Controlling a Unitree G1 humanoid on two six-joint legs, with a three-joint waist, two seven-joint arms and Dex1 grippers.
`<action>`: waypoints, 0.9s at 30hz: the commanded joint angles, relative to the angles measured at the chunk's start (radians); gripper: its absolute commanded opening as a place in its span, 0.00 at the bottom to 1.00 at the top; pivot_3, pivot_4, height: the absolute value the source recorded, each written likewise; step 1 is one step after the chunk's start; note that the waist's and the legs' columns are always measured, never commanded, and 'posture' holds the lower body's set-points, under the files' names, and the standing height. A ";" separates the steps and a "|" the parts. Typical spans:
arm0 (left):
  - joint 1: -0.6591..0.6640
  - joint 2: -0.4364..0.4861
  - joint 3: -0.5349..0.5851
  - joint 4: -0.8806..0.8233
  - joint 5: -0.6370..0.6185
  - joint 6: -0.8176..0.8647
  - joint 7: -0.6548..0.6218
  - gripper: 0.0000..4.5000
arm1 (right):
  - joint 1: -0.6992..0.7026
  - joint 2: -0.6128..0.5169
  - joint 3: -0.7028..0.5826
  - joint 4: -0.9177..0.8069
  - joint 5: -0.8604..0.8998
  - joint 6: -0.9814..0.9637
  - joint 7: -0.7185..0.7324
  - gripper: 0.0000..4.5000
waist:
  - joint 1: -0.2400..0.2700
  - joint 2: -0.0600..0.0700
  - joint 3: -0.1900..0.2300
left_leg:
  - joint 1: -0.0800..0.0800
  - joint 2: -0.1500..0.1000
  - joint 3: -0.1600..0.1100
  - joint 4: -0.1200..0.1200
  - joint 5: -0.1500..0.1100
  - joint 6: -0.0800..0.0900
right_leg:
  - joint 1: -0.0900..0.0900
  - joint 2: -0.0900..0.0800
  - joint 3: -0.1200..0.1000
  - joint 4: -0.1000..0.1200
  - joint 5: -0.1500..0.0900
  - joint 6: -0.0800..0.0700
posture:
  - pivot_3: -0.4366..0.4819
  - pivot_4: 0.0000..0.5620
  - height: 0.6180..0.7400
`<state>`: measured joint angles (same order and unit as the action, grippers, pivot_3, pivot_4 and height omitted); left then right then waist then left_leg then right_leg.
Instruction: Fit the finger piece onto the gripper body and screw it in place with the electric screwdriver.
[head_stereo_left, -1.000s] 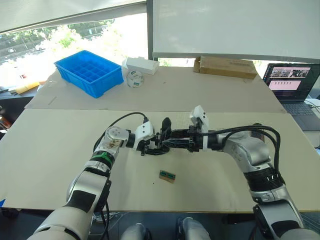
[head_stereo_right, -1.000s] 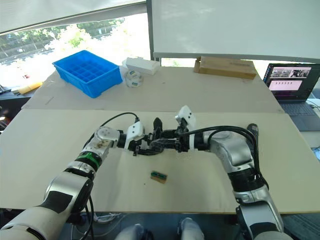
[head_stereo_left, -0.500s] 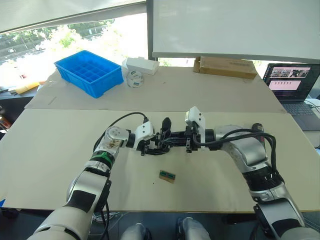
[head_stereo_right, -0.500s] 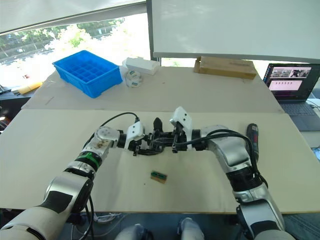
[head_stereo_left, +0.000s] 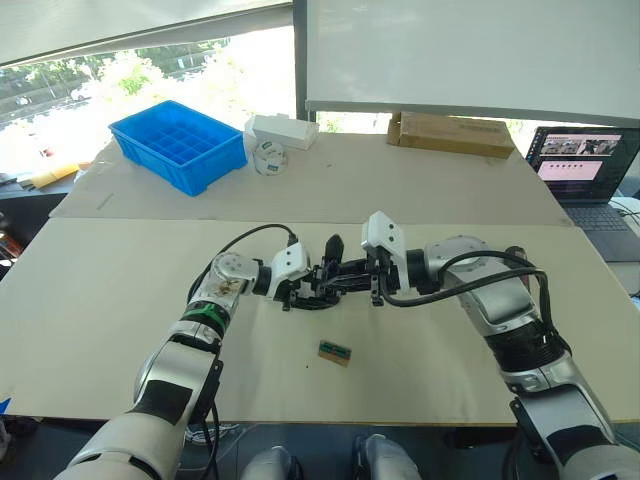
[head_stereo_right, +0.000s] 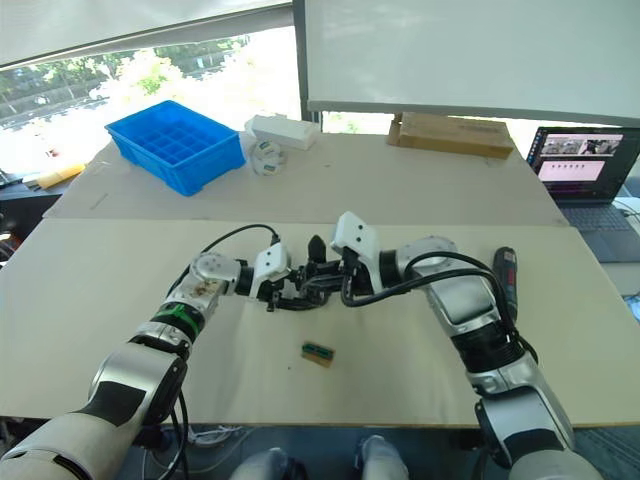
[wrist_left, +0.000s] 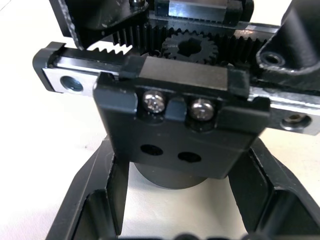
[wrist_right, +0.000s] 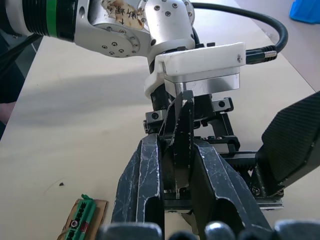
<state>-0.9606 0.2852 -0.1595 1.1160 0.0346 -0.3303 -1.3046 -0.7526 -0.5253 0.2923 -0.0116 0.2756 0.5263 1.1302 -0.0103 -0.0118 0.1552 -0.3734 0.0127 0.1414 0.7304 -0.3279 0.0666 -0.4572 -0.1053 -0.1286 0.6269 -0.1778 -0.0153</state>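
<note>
Beige table (head_stereo_left: 100, 300), blue bin (head_stereo_left: 180, 145), laptop (head_stereo_left: 585, 170) at edge

Right eye view. The left gripper (head_stereo_right: 283, 291) and right gripper (head_stereo_right: 322, 282) meet near the middle of the table (head_stereo_right: 100, 300), over the gripper body (head_stereo_right: 300, 289). A small green-topped block (head_stereo_right: 318, 353) lies toward the near edge. The electric screwdriver (head_stereo_right: 507, 275) lies near the right edge. A blue bin (head_stereo_right: 176, 144), white box (head_stereo_right: 284, 131), cardboard box (head_stereo_right: 457, 134) and laptop (head_stereo_right: 590, 180) occupy the far side.
</note>
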 joint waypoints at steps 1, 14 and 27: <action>-0.020 -0.004 0.009 -0.013 -0.002 -0.019 0.019 0.51 | -0.011 -0.014 0.019 -0.025 -0.009 0.037 0.015 0.07 | 0.000 0.000 0.000 | 0.000 0.000 0.000 0.000 0.000 0.000 | 0.000 0.000 0.000 0.000 0.000 0.000 | 0.48 0.27 0.98; -0.011 -0.002 0.008 -0.018 0.000 -0.024 0.018 0.51 | -0.040 -0.044 0.123 0.042 -0.061 0.287 -0.017 0.07 | 0.000 0.000 0.000 | 0.001 0.000 0.000 0.000 0.000 0.000 | 0.001 -0.001 0.000 0.000 0.000 0.000 | 0.48 0.27 0.98; -0.006 0.001 0.010 -0.021 -0.003 -0.025 0.025 0.51 | -0.046 -0.039 0.195 0.055 -0.094 0.351 -0.055 0.07 | 0.001 0.001 -0.004 | 0.003 0.000 -0.001 0.000 0.000 0.000 | 0.003 -0.001 0.001 0.000 0.000 0.000 | 0.48 0.27 0.98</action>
<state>-0.9523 0.2824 -0.1621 1.1162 0.0384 -0.3304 -1.2843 -0.8620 -0.5365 0.3815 -0.0342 0.2538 0.8097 1.0904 -0.0095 -0.0110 0.1509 -0.3700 0.0127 0.1409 0.7307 -0.3279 0.0667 -0.4546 -0.1067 -0.1280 0.6271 -0.1778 -0.0154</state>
